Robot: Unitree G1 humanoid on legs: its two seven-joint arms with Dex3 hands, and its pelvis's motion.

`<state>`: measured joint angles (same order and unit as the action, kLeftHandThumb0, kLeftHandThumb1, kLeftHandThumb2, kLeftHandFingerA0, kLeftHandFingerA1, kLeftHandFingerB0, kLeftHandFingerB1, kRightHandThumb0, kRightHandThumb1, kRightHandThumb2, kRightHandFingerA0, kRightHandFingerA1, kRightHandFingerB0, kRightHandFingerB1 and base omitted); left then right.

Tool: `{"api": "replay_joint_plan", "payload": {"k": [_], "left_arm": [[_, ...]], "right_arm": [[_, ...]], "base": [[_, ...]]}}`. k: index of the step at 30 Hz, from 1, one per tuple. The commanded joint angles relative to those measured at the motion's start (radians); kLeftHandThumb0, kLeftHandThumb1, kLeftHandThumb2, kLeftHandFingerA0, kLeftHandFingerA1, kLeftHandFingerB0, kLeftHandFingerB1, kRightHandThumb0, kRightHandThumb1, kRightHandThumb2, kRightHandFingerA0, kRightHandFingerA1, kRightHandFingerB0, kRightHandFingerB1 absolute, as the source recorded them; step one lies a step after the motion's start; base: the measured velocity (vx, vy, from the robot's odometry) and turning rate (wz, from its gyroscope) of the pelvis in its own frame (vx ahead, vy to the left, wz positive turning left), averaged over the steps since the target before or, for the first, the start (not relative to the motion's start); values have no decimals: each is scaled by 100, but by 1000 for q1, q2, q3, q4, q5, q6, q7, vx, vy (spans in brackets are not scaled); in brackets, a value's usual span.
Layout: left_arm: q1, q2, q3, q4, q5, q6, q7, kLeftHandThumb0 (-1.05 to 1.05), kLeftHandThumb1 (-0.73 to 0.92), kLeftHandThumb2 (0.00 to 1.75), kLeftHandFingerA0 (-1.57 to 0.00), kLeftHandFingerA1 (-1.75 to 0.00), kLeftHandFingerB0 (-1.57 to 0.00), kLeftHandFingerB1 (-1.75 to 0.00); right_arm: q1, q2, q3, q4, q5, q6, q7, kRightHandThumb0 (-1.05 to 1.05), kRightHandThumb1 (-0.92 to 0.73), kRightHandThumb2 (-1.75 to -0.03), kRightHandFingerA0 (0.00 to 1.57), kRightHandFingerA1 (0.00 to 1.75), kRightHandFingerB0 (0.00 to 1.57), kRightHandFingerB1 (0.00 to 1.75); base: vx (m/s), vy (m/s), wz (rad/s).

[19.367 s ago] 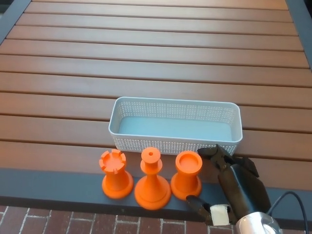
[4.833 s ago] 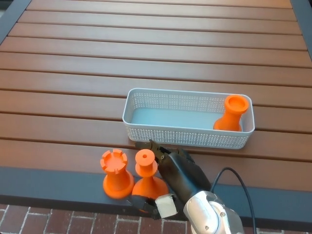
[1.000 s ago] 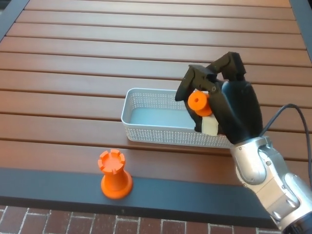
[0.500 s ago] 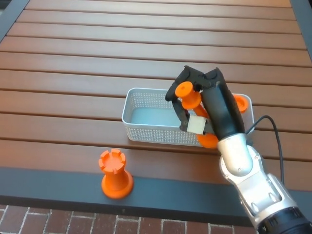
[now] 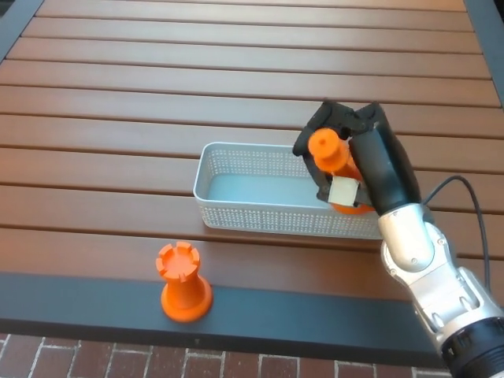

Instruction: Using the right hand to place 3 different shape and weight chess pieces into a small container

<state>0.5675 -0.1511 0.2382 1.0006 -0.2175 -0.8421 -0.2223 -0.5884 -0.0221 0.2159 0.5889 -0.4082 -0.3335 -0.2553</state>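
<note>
A white mesh basket point(image 5: 236, 211), long and shallow, lies on the wooden slats. An orange chess piece with a round knob top point(image 5: 334, 157) leans tilted over the basket's right part, held in the right hand point(image 5: 364, 161). An orange rook point(image 5: 183, 280) with a notched crown stands upright in front of the basket's left end, well apart from it
</note>
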Motion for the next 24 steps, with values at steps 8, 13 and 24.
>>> {"api": "replay_joint_plan", "payload": {"k": [8, 13, 24], "left_arm": [[27, 9, -17, -10, 43, -13, 31, -19, 25, 151, -130, -153, -117, -138], [46, 6, -29, -36, 51, -1, 42, -11, 18, 160, -129, -157, -117, -142], [40, 19, -30, 4, 58, -20, 37, -16, 15, 152, -128, -154, -122, -137]], "right_arm": [[-55, 1, 79, -46, -82, -55, -49, -11, -61, -110, 77, 175, 69, 164], [-89, 16, 91, -51, -80, -57, -41, -15, -69, -101, 78, 175, 66, 169], [-106, 21, 50, 189, -46, -68, -86, -14, -77, -87, 80, 175, 70, 163]], "base": [[0, 0, 0], [0, 0, 0], [0, 0, 0]]}}
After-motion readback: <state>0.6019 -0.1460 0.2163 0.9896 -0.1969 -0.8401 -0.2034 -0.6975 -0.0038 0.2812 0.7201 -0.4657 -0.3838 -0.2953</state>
